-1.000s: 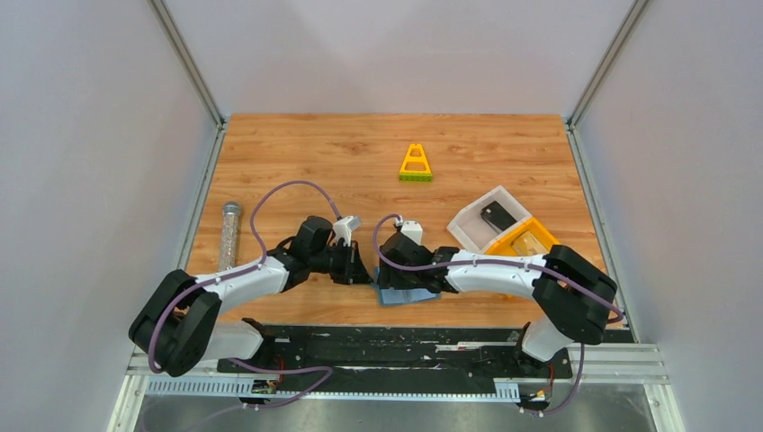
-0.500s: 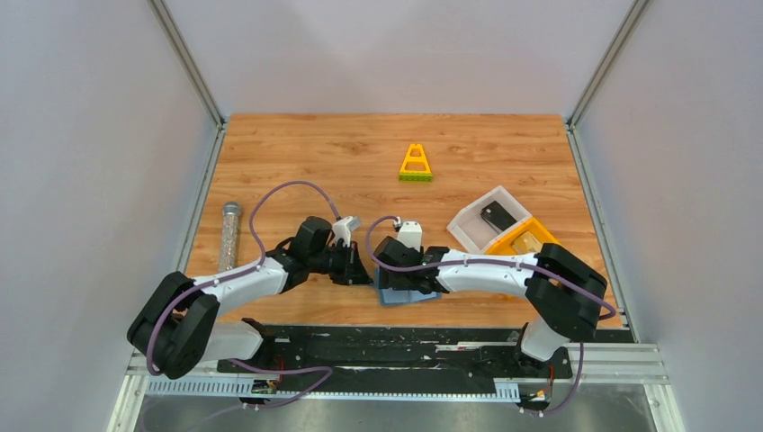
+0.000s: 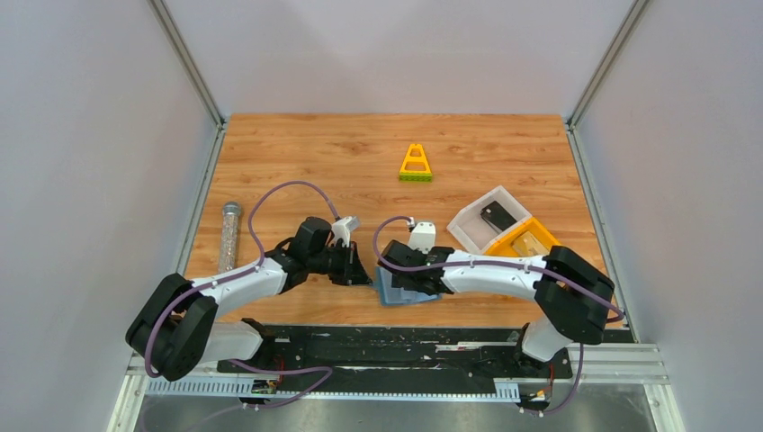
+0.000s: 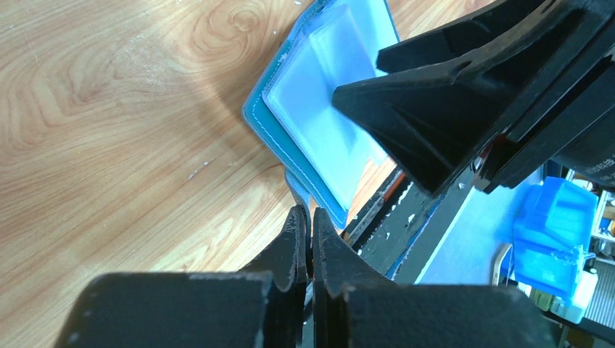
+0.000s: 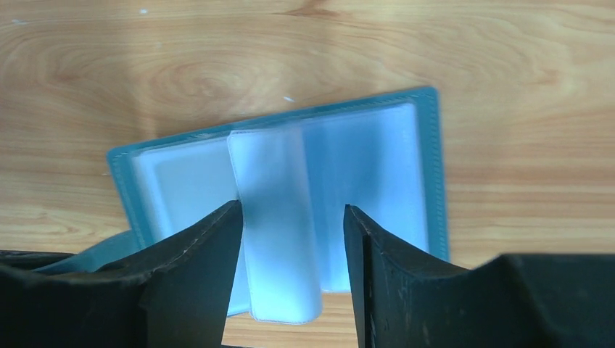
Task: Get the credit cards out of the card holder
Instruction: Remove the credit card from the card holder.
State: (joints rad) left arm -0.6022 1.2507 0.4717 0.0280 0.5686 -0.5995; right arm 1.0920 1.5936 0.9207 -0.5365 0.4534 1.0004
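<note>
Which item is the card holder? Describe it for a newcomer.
On the wooden table, look at the middle of its near edge. The card holder lies open there. It's the only slate-blue item, with clear sleeves inside, unlike the white bin and yellow bin to its right.

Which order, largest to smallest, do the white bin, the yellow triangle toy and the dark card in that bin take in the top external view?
1. white bin
2. yellow triangle toy
3. dark card

wooden table (image 3: 315,153) | card holder (image 3: 389,291) | yellow triangle (image 3: 415,164) | tube (image 3: 228,236) | white bin (image 3: 470,220) | yellow bin (image 3: 540,236)
</note>
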